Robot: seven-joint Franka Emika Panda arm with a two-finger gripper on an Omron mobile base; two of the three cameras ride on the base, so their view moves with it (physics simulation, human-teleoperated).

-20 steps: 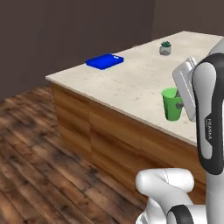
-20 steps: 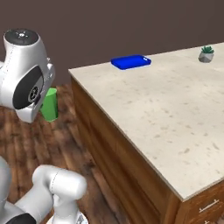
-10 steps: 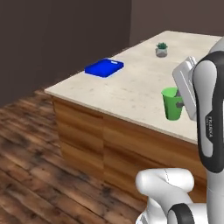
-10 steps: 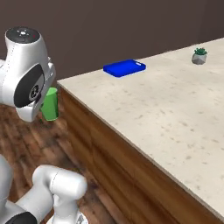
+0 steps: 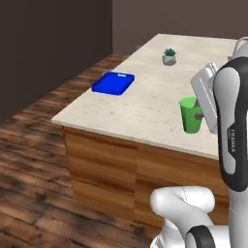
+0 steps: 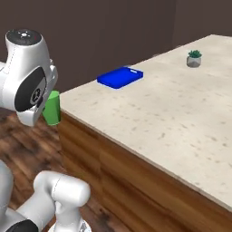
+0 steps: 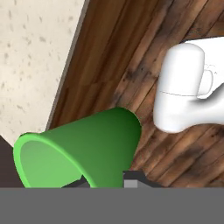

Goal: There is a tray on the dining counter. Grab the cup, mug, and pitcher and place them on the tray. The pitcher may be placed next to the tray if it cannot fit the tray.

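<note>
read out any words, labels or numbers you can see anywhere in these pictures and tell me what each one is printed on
"FRANKA": small light lettering running down the dark part of the arm link in the left base view; any smaller print there is too blurred to read.
No readable text on the tray, the cup or the dining counter.

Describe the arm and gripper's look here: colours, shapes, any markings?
The arm is glossy white with rounded, tube-like links and dark joint bands; one link carries small light lettering down its dark part. A round dark-grey cap sits on a joint housing in the right base view. The gripper has small dark-grey finger tips. No cables show.
</note>
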